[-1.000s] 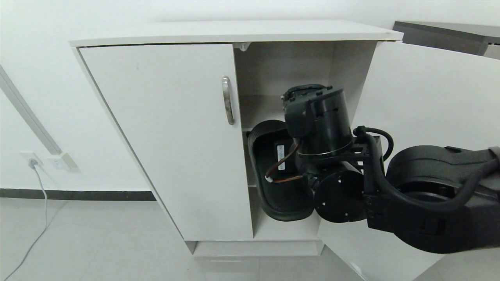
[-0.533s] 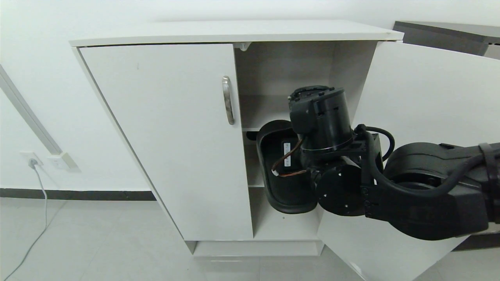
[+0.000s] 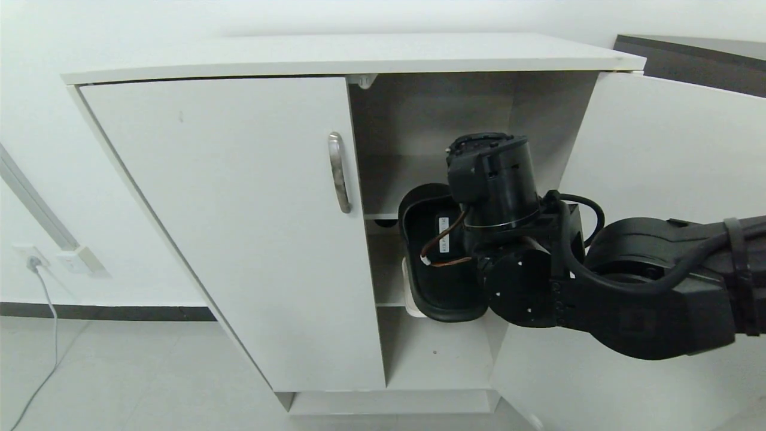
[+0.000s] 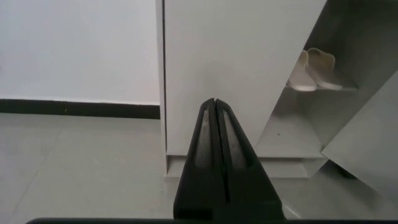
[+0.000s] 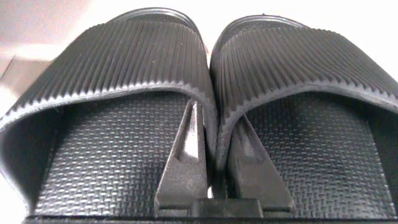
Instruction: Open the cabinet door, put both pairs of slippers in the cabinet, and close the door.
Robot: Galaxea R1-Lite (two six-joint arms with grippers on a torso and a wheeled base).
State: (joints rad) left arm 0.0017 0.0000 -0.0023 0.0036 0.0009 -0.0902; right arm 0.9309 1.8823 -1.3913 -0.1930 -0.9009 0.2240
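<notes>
A pair of black slippers (image 3: 440, 263) hangs sole-outward in the open right half of the white cabinet (image 3: 335, 51), at the level of the middle shelf. My right gripper (image 5: 214, 155) is shut on the black slippers, its fingers (image 5: 186, 149) pinching the two touching inner walls; the left slipper (image 5: 124, 106) and right slipper (image 5: 311, 99) lie side by side. A pair of white slippers (image 4: 317, 70) rests on the middle shelf, and its edge (image 3: 409, 293) peeks out behind the black pair. My left gripper (image 4: 214, 124) is shut on nothing, low over the floor before the closed left door (image 4: 236, 62).
The left door (image 3: 227, 227) with its metal handle (image 3: 338, 172) is closed. The right door (image 3: 658, 155) stands swung open beside my right arm. A wall socket with a cable (image 3: 30, 263) sits low at the left. The bottom shelf (image 3: 434, 356) is bare.
The head camera has moved closer to the cabinet. My right arm has carried the black slippers deeper into the cabinet, towards the middle shelf.
</notes>
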